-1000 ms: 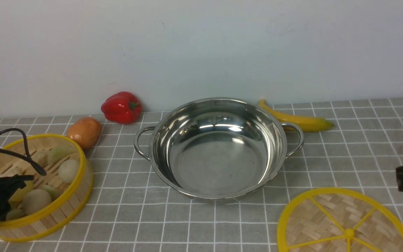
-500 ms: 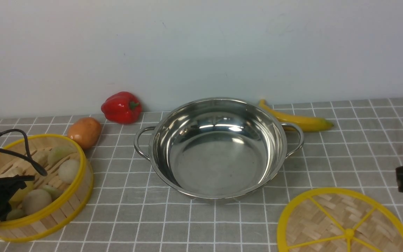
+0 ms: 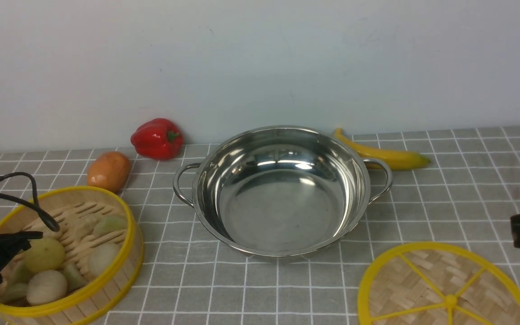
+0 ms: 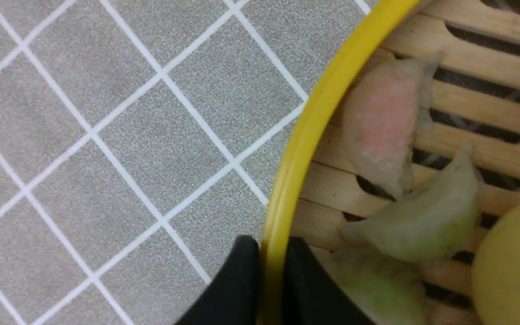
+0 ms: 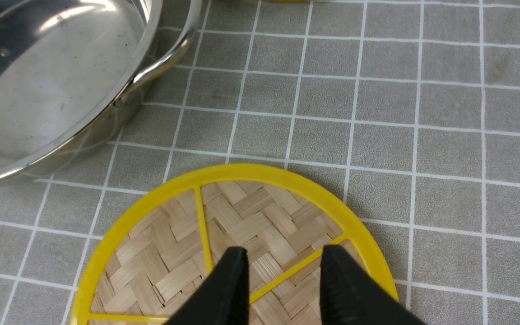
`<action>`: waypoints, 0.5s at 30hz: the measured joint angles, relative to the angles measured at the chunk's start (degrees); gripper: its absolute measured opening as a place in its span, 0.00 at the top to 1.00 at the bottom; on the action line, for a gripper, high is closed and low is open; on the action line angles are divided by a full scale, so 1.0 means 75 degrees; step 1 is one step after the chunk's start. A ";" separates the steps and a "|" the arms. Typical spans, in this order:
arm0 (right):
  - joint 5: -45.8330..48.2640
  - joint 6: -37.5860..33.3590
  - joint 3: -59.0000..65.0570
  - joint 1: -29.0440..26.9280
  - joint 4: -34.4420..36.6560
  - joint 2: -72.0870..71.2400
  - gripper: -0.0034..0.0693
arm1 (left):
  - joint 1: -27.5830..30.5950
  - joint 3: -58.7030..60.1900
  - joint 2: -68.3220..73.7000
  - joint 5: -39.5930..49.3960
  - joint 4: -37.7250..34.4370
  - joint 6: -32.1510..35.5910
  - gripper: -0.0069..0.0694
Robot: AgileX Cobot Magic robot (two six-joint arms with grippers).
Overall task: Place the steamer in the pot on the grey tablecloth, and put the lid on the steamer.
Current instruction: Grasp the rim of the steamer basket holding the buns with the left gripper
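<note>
With the pot (image 3: 224,180) on the grey tablecloth (image 3: 445,189) as the dial's centre, the steamer (image 3: 122,275) and its dumplings (image 4: 386,122) are at about eight o'clock, outside the pot and not touching it; the left gripper (image 4: 271,253) is closed on the steamer's yellow rim, one finger outside it and one inside. The lid (image 3: 422,280) lies flat on the cloth at about four o'clock, near the pot but apart from it; the right gripper (image 5: 282,250) hangs over the lid with its fingers parted, holding nothing. A red pepper (image 3: 156,138) lies at ten o'clock; a banana (image 3: 386,155) lies at two.
</note>
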 joint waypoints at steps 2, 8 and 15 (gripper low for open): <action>0.0000 0.0000 0.0000 0.0000 0.0000 0.0000 0.62 | 0.0000 0.0000 0.0000 0.0000 0.0000 0.0012 0.86; 0.0000 0.0000 0.0000 0.0000 0.0000 0.0000 0.62 | 0.0000 0.0000 0.0000 0.0031 -0.0034 0.0425 0.86; 0.0000 0.0000 0.0000 0.0000 0.0000 0.0000 0.62 | 0.0008 -0.0070 0.0089 0.0237 -0.0088 0.2194 0.85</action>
